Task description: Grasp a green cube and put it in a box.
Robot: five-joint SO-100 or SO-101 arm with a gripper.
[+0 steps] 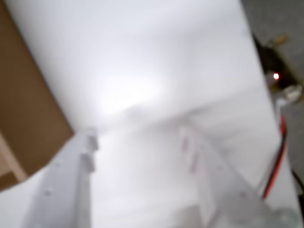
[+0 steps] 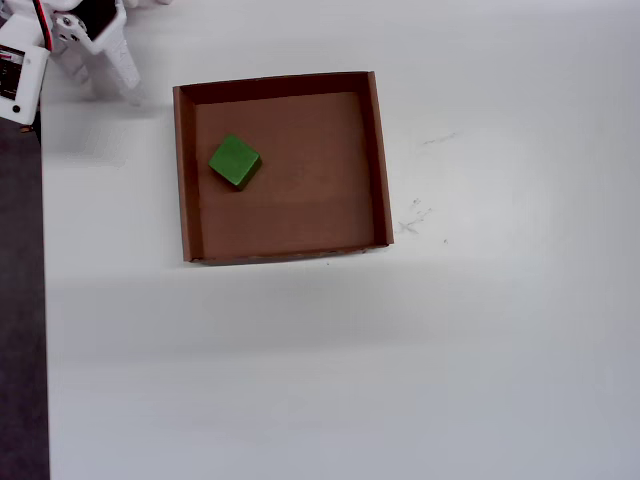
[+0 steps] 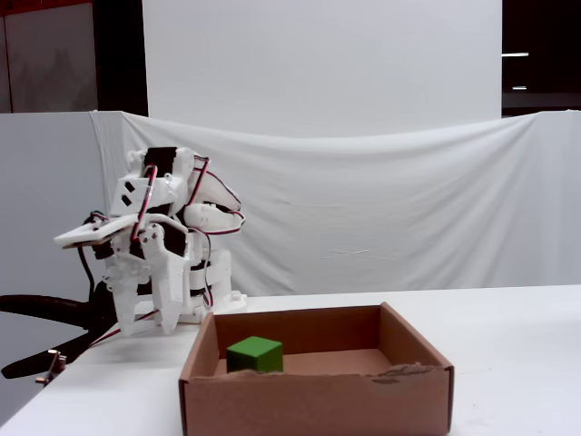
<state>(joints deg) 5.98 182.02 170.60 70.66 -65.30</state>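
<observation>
Looking through the blurry wrist view, we see our gripper (image 1: 137, 142) with its two white fingers (image 1: 80, 161) apart and nothing between them, just white table (image 1: 142, 71) under them and a brown corner of the box (image 1: 28, 118) off to their left. From the overhead view, our gripper (image 2: 110, 78) sits outside the box's (image 2: 185, 170) top-left corner, and the green cube (image 2: 235, 160) lies inside the box, well apart from the fingers. From the fixed view, our gripper (image 3: 145, 320) points down at the table (image 3: 526, 336) behind the box (image 3: 318, 400), with the green cube (image 3: 254, 354) resting in it.
</observation>
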